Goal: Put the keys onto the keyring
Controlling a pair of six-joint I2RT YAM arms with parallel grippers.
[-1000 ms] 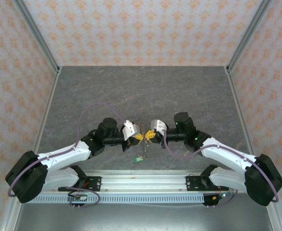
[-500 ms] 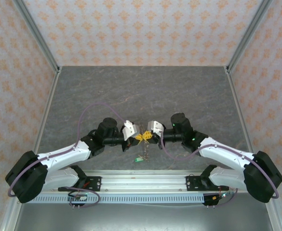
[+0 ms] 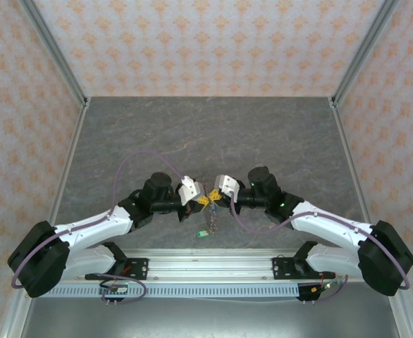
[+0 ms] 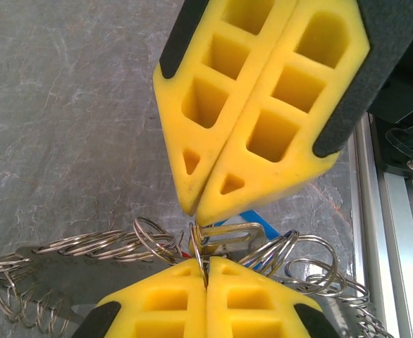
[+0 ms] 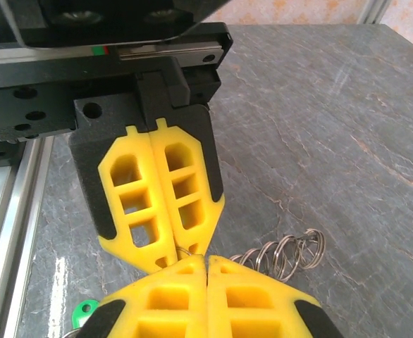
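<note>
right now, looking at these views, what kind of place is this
Most likely a robot data-collection cell, not a home or shop: patterned wall panels in aluminium framing box in a grey stone-look tabletop, and a left arm and right arm are bolted to a rail at its near edge.

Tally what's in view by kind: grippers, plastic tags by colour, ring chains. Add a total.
Grippers: 2 (left gripper, right gripper)
Blue tag: 1
Green tag: 1
Keyring chain: 1
Total: 5
</note>
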